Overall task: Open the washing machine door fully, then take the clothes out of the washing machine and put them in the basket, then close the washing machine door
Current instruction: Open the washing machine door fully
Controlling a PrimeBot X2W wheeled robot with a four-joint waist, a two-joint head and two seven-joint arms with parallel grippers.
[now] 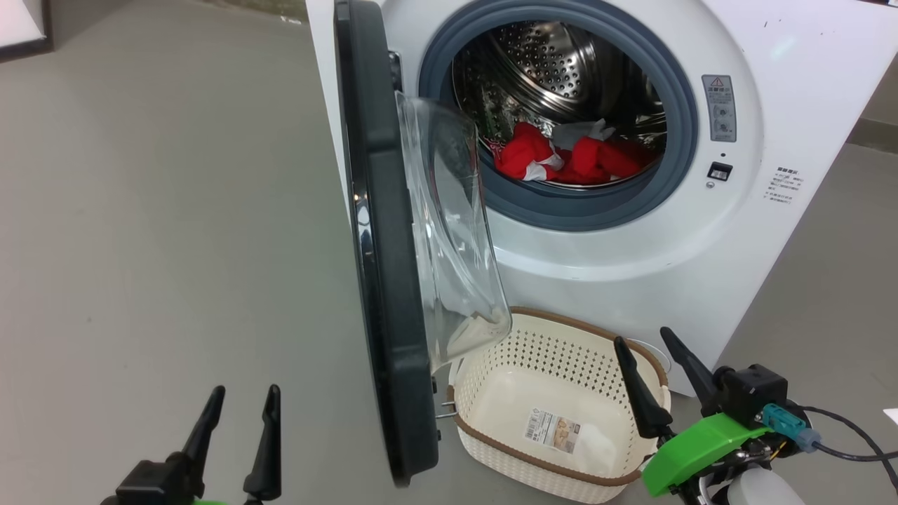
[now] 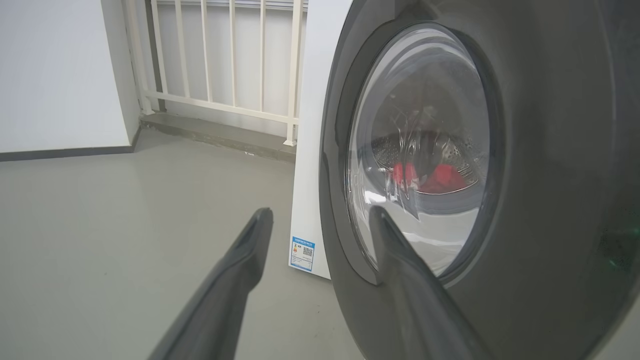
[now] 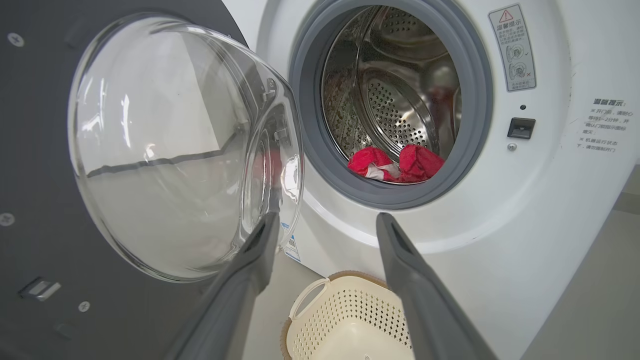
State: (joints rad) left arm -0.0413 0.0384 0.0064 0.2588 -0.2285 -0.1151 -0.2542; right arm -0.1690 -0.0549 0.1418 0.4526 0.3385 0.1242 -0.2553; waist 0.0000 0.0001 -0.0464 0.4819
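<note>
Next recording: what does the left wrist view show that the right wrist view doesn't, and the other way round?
Of the two, the left wrist view alone gives the outer face of the washing machine door, a white railing and the open left gripper.
The right wrist view alone gives the basket on the floor below the opening, the bare steel drum and the open right gripper.
Both share the door, the white washing machine and the red clothes in the drum, which the left wrist view sees through the door's window.

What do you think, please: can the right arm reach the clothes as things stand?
Probably yes: the washing machine door stands open leftward, leaving a free path from the open right gripper to the clothes.
</note>
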